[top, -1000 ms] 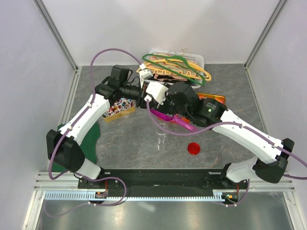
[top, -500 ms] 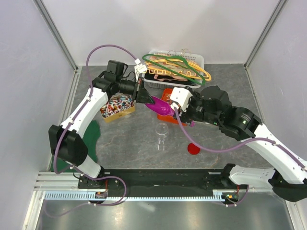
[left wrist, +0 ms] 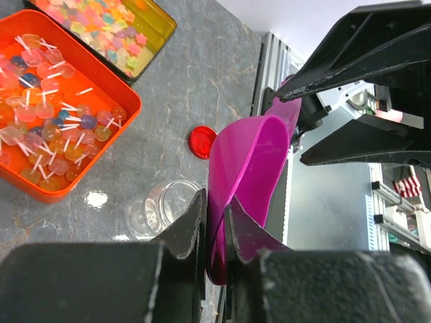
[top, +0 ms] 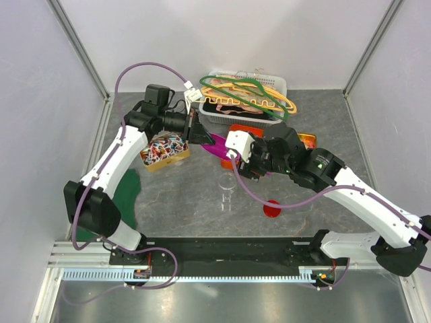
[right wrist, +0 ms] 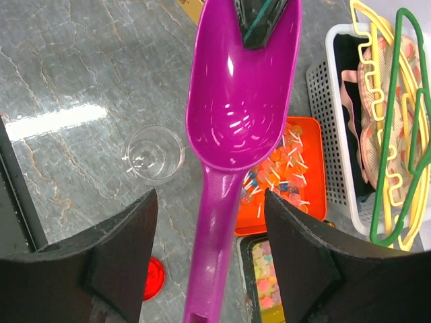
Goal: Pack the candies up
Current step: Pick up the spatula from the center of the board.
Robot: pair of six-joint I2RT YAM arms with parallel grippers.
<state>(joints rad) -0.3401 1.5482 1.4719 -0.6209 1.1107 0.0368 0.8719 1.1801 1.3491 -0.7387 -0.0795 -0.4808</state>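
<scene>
one scoop [left wrist: 250, 161] pinched in left end effector [left wrist: 214, 207].

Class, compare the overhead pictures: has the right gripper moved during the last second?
Yes. The right gripper has drawn back rightward and toward the near edge, away from the white basket and closer to the red lid.

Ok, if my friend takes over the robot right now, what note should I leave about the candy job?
Left gripper: jaws shut on the rim of the empty magenta plastic scoop.
Right gripper: jaws open either side of the scoop's handle, not touching.
Small wrapped red, blue and white candies: in the tan box, left side.
Clear glass jar: upright, empty; round red lid lies apart from it.
Done: lid off. Left: grip the handle, scoop candies, fill the jar.
</scene>
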